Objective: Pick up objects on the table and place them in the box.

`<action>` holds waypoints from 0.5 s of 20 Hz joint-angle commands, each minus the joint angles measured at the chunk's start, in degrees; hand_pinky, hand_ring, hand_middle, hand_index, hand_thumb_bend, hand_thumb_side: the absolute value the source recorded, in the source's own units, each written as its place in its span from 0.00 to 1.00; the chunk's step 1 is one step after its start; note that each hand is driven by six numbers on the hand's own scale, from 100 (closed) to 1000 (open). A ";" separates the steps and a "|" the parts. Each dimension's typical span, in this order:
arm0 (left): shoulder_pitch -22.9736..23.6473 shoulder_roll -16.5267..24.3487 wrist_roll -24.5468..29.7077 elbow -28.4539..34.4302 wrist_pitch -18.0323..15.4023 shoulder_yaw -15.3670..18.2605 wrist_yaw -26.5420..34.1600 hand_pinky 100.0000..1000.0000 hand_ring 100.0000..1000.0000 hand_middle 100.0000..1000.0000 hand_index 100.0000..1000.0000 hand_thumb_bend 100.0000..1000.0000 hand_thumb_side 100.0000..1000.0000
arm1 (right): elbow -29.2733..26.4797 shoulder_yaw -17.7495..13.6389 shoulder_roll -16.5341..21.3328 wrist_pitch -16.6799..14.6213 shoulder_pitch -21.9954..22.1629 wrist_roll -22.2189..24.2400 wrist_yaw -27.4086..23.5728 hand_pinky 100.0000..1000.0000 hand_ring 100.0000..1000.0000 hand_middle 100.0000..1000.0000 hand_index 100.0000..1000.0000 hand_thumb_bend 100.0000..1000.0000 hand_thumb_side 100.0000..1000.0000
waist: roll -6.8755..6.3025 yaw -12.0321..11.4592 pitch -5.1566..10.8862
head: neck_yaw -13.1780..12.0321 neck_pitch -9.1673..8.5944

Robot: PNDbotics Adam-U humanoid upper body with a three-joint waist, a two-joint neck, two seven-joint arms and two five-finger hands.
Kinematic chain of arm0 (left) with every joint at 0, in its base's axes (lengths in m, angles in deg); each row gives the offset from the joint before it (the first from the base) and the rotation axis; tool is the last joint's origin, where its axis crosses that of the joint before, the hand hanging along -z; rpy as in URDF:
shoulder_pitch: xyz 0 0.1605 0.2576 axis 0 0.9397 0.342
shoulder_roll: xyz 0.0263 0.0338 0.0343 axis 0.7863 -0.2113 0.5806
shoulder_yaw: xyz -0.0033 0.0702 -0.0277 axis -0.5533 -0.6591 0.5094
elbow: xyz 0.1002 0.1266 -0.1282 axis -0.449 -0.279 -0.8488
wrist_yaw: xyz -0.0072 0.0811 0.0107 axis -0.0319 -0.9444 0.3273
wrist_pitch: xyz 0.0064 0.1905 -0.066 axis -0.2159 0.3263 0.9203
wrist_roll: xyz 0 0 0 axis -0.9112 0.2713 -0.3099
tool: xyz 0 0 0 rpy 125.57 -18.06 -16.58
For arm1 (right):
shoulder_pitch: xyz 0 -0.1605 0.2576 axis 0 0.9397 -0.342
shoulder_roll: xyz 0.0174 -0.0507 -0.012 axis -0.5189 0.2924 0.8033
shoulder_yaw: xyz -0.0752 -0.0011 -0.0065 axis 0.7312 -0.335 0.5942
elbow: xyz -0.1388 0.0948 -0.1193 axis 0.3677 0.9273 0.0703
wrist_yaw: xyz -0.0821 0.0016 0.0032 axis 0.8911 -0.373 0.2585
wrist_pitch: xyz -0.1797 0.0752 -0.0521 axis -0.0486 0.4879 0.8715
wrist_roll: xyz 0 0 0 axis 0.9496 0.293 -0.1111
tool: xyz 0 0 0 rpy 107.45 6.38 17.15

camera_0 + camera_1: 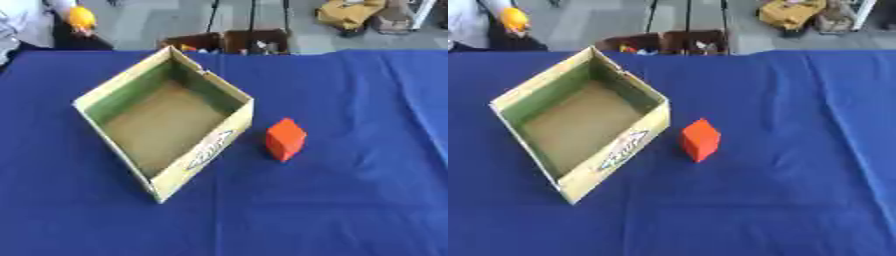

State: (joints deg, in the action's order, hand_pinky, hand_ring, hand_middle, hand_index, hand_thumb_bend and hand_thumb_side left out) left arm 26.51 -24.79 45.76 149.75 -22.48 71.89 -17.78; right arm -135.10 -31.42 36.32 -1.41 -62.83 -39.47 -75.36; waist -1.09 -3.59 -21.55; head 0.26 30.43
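- Bench [350, 210] under a deep blue cloth fills nearly the whole view, with a few soft creases running down its right side.
- Beyond the far edge sits a dark brown open carton [229, 42] with small mixed items inside, and thin black stand legs [252, 15] rise behind it on the grey floor.
- Nothing stands between the cube and the box; bare blue cloth lies between them.
- Box [206, 150], shallow and open-topped, rests left of centre, turned corner-on, yellowish outside with a printed logo on the near right wall, greenish inner walls, plain brown floor, nothing in it.
- Orange-red cube [285, 139] sits on the cloth just beside the box's right wall, apart from it, tipped corner-forward, plain faces.
- Neither robot hand shows in either view, so whether the fingers are apart or together cannot be told.
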 commanded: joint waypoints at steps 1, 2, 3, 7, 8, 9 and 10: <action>-0.53 1.06 0.21 1.06 0.07 0.18 -0.12 0.45 0.70 0.83 0.90 0.00 0.88 | -1.03 0.25 3.82 0.33 -1.05 -0.90 0.78 0.81 0.70 0.63 0.78 0.00 0.85 | 0.49 -0.03 1.18 | 0.49 -0.14; -0.52 1.10 0.22 1.06 0.11 0.16 -0.13 0.45 0.70 0.83 0.90 0.00 0.88 | -1.03 0.56 4.94 0.58 -1.56 -1.27 1.37 0.81 0.70 0.63 0.78 0.00 0.85 | 0.55 -0.06 1.22 | 0.61 -0.13; -0.51 1.14 0.24 1.06 0.15 0.13 -0.13 0.45 0.70 0.83 0.90 0.00 0.88 | -1.03 0.95 6.16 1.05 -2.13 -1.58 2.08 0.81 0.71 0.64 0.79 0.00 0.86 | 0.60 -0.09 1.26 | 0.72 -0.11; -0.44 1.19 0.32 1.06 0.20 0.03 -0.12 0.45 0.70 0.83 0.90 0.00 0.88 | -1.03 2.40 10.56 3.43 -4.03 -2.49 5.12 0.81 0.72 0.66 0.80 0.00 0.88 | 0.65 -0.21 1.40 | 1.12 -0.10; -0.44 1.41 0.38 1.06 0.23 -0.07 -0.12 0.45 0.70 0.83 0.90 0.00 0.88 | -1.03 3.18 11.56 4.13 -4.83 -2.37 5.88 0.81 0.72 0.67 0.80 0.00 0.88 | 0.94 -0.38 1.49 | 1.36 -0.13; -0.43 1.54 0.40 1.06 0.26 -0.10 -0.10 0.45 0.70 0.83 0.90 0.00 0.88 | -1.03 4.34 12.83 4.95 -5.78 -1.83 6.74 0.81 0.72 0.68 0.81 0.00 0.88 | 1.11 -0.41 1.54 | 1.50 -0.15; -0.40 1.65 0.37 1.06 0.33 -0.09 -0.08 0.45 0.70 0.83 0.90 0.00 0.88 | -1.03 5.53 14.15 5.78 -6.79 -1.14 7.59 0.81 0.73 0.69 0.81 0.00 0.89 | 1.27 -0.41 1.60 | 1.62 -0.16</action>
State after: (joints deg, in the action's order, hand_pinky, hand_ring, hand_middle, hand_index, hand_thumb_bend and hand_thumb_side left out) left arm 26.50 -24.78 45.95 149.75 -22.24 71.70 -17.79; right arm -135.10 -26.58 47.16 3.46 -69.10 -40.83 -68.97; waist -0.88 -3.97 -21.55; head 1.63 30.43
